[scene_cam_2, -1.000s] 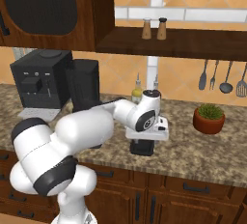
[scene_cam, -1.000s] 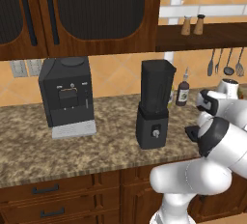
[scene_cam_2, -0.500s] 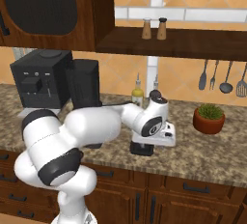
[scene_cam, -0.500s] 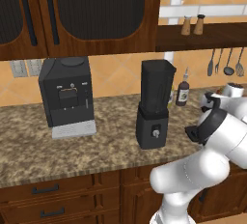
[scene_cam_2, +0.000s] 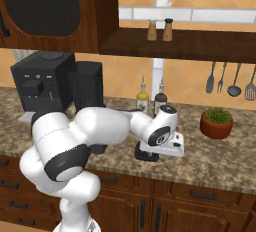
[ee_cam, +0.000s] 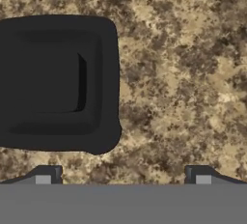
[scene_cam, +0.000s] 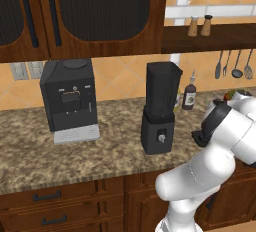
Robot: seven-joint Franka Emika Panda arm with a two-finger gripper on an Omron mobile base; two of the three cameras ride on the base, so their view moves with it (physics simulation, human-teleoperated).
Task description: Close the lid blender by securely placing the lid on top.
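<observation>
The blender (scene_cam: 160, 107) stands on the granite counter with its dark jar open at the top; in the right base view the blender (scene_cam_2: 89, 87) is partly behind my arm. To its right the lid (ee_cam: 55, 83), a flat black squarish cap, lies on the counter. It also shows as a dark shape in both base views, lid (scene_cam: 200, 138) and lid (scene_cam_2: 145, 153), under my hand. My gripper (ee_cam: 123, 177) hangs open just above the counter and points down. The lid sits left of the middle of the gap, and nothing is between the fingers.
A black coffee machine (scene_cam: 69, 98) with a grey tray stands left of the blender. Two bottles (scene_cam_2: 160, 102) stand by the wall behind the lid. A potted plant (scene_cam_2: 216, 122) is to the right, and utensils (scene_cam_2: 227, 78) hang above it. A shelf (scene_cam_2: 200, 43) carries shakers.
My hand has moved down and a little to the right, closer to the counter over the lid. The jaws stayed open, and the blender and lid have not moved.
</observation>
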